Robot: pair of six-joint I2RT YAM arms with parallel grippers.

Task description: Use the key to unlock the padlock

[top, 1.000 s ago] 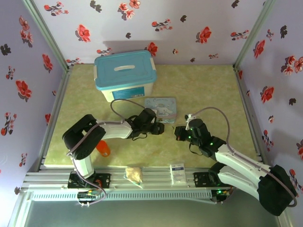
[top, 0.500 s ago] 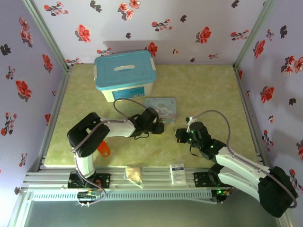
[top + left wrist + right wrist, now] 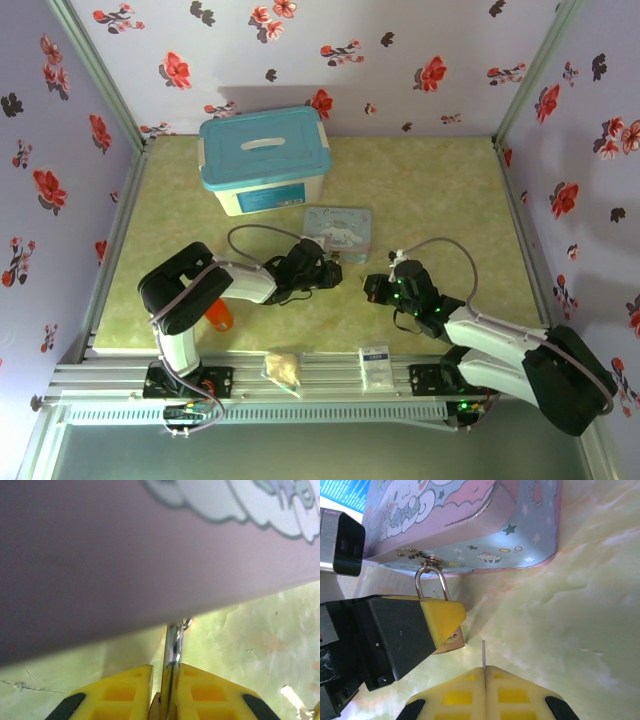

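The left gripper has just clamped the padlock on the cartoon tin. The right gripper pinches the key, so insertion likely comes next.

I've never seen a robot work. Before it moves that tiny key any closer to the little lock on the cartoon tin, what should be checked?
1. The padlock is held steady by the left gripper: ok, yellow pads clamp its body.
2. Its shackle is hooked onto the tin: ok, the loop is closed.
3. The key is held in the right gripper: ok, a thin blade sticks out from shut fingers.
4. The key is lined up with the keyhole: cannot tell, the keyhole is hidden.
5. The gap between key and padlock is free: ok, only bare table.
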